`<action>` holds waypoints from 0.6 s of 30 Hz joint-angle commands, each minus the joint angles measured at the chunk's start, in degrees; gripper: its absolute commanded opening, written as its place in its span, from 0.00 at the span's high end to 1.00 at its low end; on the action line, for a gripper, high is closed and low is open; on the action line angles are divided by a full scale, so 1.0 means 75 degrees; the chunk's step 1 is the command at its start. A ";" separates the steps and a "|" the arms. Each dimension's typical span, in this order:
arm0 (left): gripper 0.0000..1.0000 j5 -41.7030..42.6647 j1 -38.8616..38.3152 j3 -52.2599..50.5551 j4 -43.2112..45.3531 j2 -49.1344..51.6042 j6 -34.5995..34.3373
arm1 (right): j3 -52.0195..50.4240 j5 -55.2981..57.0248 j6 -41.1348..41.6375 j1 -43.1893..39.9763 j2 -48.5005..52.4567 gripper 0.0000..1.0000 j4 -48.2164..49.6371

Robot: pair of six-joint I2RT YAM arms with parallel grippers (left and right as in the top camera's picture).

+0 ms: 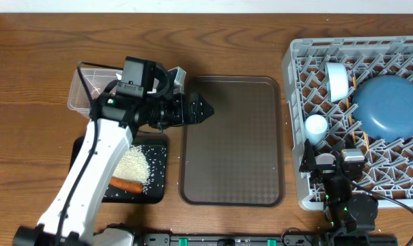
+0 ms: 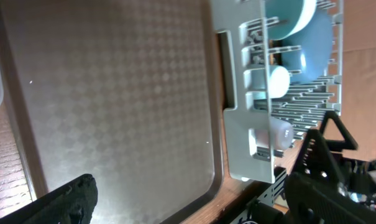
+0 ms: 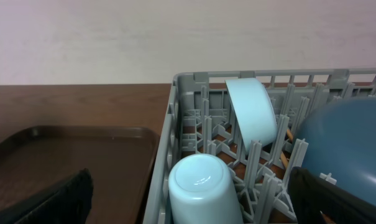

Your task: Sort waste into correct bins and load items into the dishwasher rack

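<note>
My left gripper (image 1: 201,109) is open and empty over the left edge of the brown serving tray; the left wrist view (image 2: 194,200) shows its fingers wide apart. My right gripper (image 1: 331,164) is open at the front-left corner of the grey dishwasher rack (image 1: 295,61). An upside-down light blue cup (image 3: 203,186) stands just beyond its fingertips. The rack also holds the dark blue bowl (image 1: 387,106), the light blue bowl (image 1: 337,80) on edge and wooden chopsticks (image 3: 289,134). A whitish cup (image 2: 281,132) shows near the rack's corner.
The brown serving tray (image 1: 231,140) lies in the middle with nothing on it. The clear tub (image 1: 83,85) stands at the back left. The black tray (image 1: 157,174) in front of it holds rice (image 1: 134,164) and the carrot (image 1: 126,184).
</note>
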 commanded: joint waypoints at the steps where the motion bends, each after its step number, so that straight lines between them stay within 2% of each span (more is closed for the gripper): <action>1: 0.02 -0.0044 -0.0166 0.0038 -0.0012 -0.0997 0.0073 | -0.0009 0.0003 -0.0093 -0.0052 -0.0050 0.01 -0.0035; 18: 0.02 -0.0050 -0.0195 0.0038 -0.0044 -0.6169 0.0125 | -0.0009 0.0000 -0.0093 -0.0052 -0.0050 0.01 -0.0035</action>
